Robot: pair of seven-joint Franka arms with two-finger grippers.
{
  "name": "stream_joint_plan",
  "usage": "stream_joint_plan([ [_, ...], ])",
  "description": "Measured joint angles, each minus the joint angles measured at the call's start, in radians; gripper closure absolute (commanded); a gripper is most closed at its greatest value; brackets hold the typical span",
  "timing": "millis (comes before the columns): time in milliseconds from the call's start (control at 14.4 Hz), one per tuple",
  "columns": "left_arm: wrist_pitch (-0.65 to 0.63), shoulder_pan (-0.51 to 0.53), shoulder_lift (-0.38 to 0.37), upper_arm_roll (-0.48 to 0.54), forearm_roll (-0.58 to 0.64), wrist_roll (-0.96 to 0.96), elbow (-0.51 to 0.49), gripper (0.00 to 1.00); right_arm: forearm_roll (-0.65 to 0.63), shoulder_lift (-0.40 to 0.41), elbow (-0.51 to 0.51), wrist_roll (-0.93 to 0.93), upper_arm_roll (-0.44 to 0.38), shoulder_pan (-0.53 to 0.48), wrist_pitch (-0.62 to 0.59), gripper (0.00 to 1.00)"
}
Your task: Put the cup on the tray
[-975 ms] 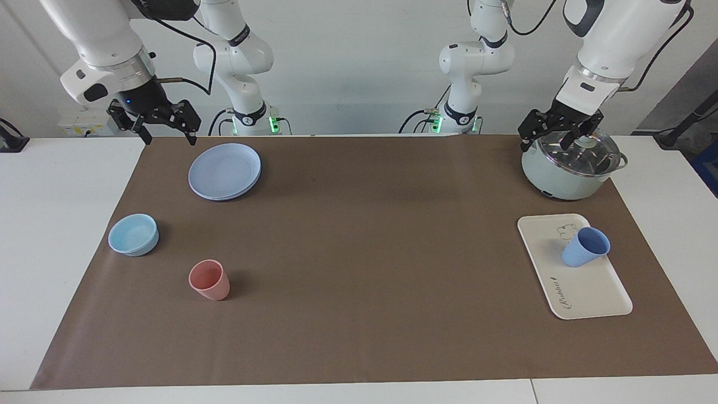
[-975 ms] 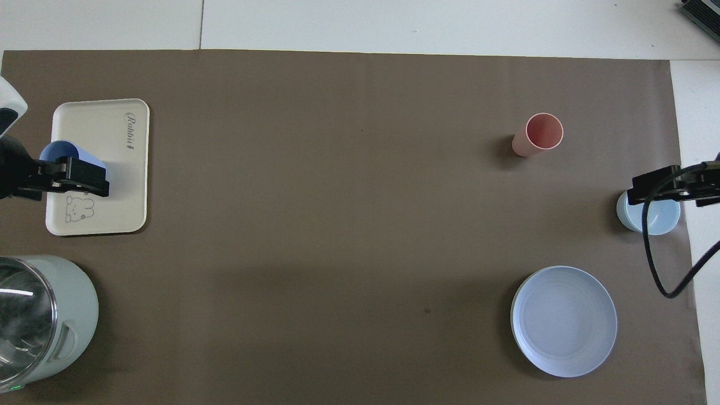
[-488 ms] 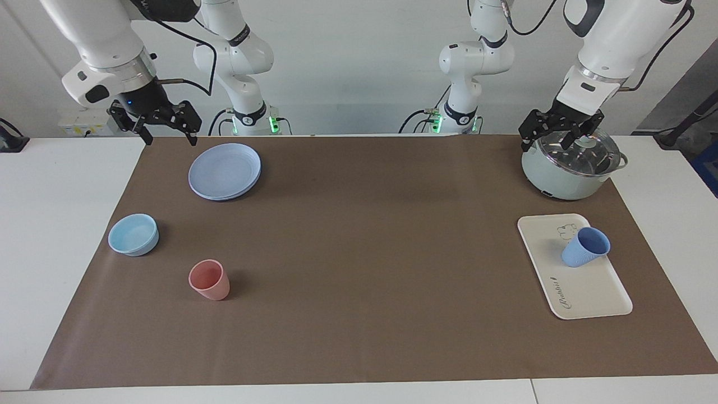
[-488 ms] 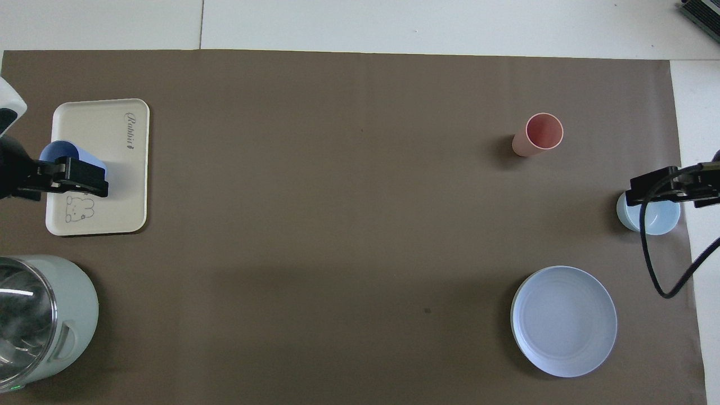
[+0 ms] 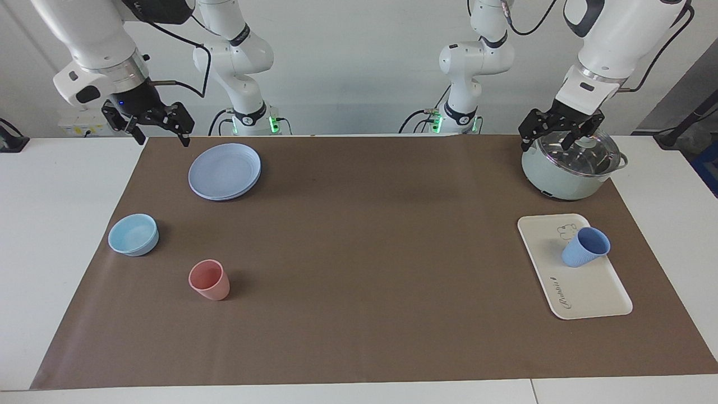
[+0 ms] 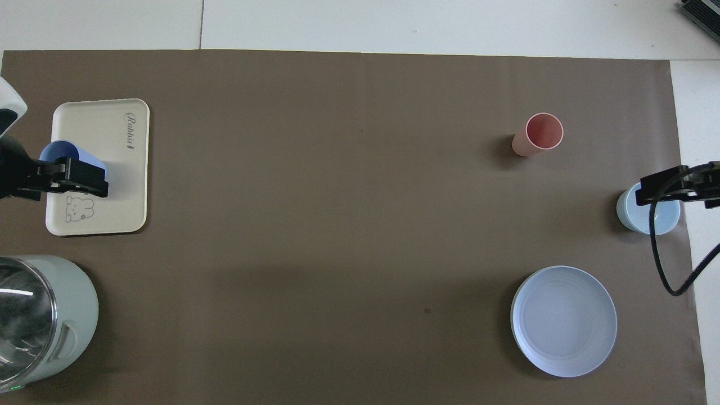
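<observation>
The cup (image 5: 585, 247) stands on the tray (image 5: 589, 292), free of my grip. My left gripper (image 5: 560, 130) hangs spread and empty over the tray; my right gripper (image 5: 158, 124), also spread, waits over the edge of the brown mat (image 5: 359, 264). The mat also holds a blue plate (image 5: 224, 170), a bowl (image 5: 133, 234) and a pink tumbler (image 5: 209, 279); a white wall rises past the arm bases.

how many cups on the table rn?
2. Blue cup stands on the tray, toward the left arm's end; pink cup on the mat, toward the right arm's end.
</observation>
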Motion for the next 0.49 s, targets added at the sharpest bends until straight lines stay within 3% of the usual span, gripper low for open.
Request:
stream_joint_plan([
  [488,0.001,0.0,0.0,0.0,0.0,0.009,0.0,0.0,0.0,0.0,-0.003,0.0,0.015,0.0,0.0,0.0],
])
